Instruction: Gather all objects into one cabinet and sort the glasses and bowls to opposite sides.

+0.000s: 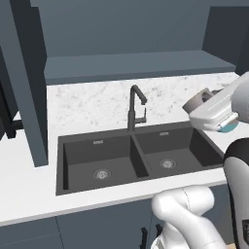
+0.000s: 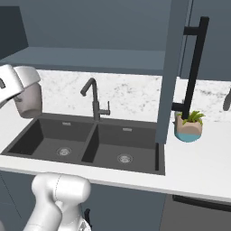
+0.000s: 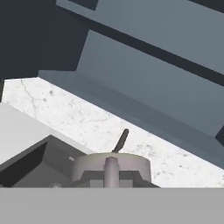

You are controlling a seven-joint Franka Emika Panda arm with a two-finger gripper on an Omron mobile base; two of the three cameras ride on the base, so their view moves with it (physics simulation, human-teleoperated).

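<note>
Gripping a beige-grey cup, our end effector has its jaws closed on the rim, one finger reaching down inside. We see the cup held in the air in front of the black double sink and its tap. Past the marble backsplash we see the open cabinet, its blue-grey shelf floor above the sink. On the right, a small potted plant stands on the bench.
</note>
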